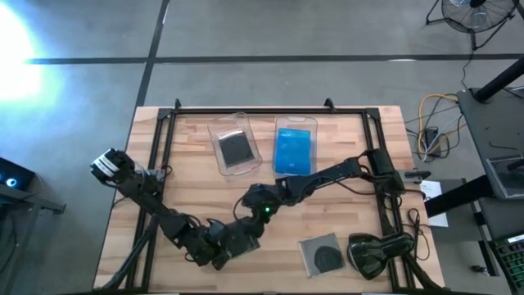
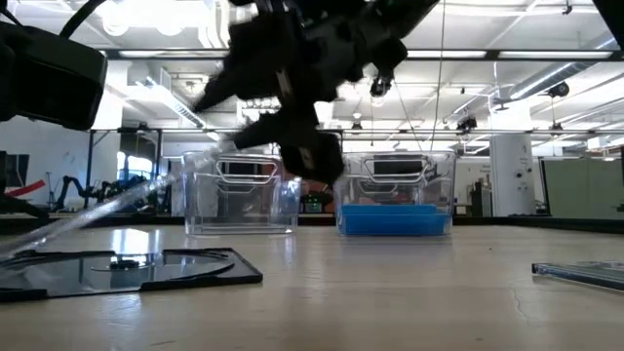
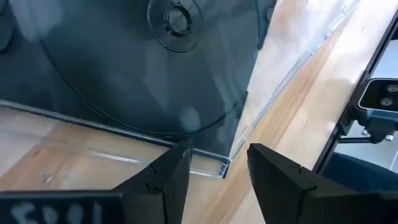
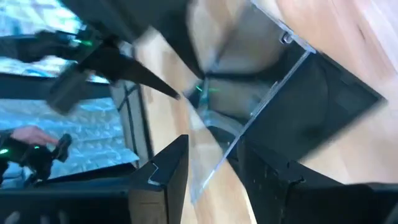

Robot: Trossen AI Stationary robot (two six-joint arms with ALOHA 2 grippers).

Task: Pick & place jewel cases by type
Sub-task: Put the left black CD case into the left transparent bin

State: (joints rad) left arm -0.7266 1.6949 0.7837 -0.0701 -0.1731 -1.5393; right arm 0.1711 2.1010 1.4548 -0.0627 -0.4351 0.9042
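Note:
An open dark jewel case point(image 2: 127, 268) lies at the table's near middle. Its dark tray point(image 3: 124, 68) is flat on the wood and its clear lid point(image 2: 107, 216) is tilted up. My right gripper point(image 4: 214, 171) is open, with the lid's raised edge between its fingers. My left gripper point(image 3: 217, 174) is open and low over the table, with a corner of the case point(image 3: 222, 168) between its fingertips. Another dark case point(image 1: 321, 256) lies flat near the near right edge. One dark case point(image 1: 236, 148) and the blue cases point(image 1: 294, 151) sit in the two bins. My right gripper has the clear lid's raised edge point(image 4: 231, 149) between its open fingers, close against the inner side of one finger point(image 4: 261, 171); whether they touch I cannot tell. The lid slants up from its hinge side, which stays low by the tray. My left gripper has one fingertip point(image 3: 180, 155) at the case's edge beside the corner; whether it touches I cannot tell.
Two clear bins stand at the far middle, the left one point(image 1: 233, 124) and the right one point(image 1: 295, 124). A bulky black curved device point(image 1: 377, 254) lies at the near right corner. A black metal frame point(image 1: 270, 110) runs around the table. Bare wood point(image 1: 196, 180) lies between the bins and the arms.

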